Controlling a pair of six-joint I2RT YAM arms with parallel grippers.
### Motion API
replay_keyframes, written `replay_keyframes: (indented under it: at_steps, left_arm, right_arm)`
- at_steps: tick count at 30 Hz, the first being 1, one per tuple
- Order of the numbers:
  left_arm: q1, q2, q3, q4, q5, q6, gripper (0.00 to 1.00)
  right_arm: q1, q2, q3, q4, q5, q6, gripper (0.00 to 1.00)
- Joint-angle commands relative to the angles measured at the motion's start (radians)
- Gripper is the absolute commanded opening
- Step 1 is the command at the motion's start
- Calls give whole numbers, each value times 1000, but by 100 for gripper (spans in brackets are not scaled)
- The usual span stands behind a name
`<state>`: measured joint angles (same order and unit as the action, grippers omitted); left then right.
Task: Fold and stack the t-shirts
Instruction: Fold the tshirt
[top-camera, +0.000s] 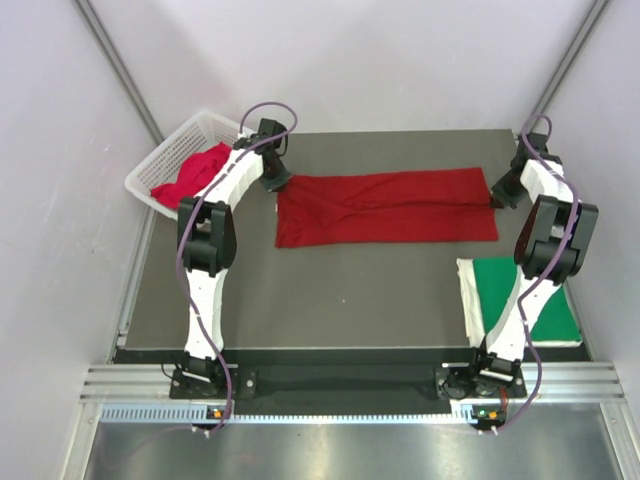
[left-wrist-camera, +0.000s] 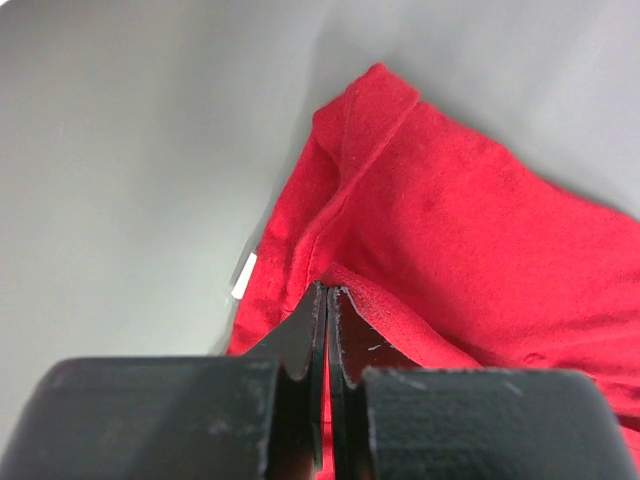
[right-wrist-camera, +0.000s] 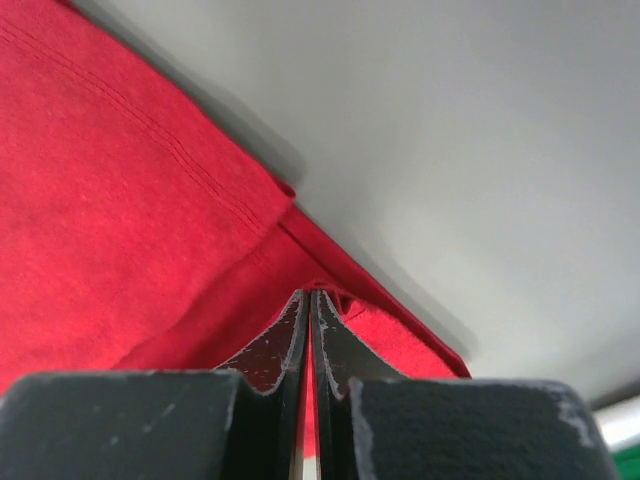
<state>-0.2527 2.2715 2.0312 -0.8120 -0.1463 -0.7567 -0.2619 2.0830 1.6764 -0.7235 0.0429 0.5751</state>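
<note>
- One green t-shirt (top-camera: 525, 300) lies folded at the table's (top-camera: 350, 300) 4 o'clock corner; red cloth (top-camera: 195, 172) sits in the basket (top-camera: 160, 155) at 10 o'clock, so more folding seems left.
- The red t-shirt (top-camera: 385, 207), a long band toward 12 o'clock, looks part-folded.
- The left fingers (left-wrist-camera: 305, 335) pinch its 9 o'clock end and the right fingers (right-wrist-camera: 280, 345) its 3 o'clock end, both clamped closed on cloth.

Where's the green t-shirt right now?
Top view: the green t-shirt lies folded at the near-right corner of the table, partly hidden by the right arm, nearer than the spread red t-shirt.
</note>
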Motion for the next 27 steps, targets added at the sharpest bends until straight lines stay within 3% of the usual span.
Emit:
replay_keyframes:
  at_steps: [1,19,27]
  left_arm:
    - [12,17,41,56,2,-7,0]
    - [13,34,49,92,-39,-35,0]
    - [13,59,46,175,33,-35,0]
  right_arm:
    - [6,25,54,16,11,-12,0]
    - [-5,75,108,9,26,-6,0]
    - [-4,100,115,22,18,-8,0]
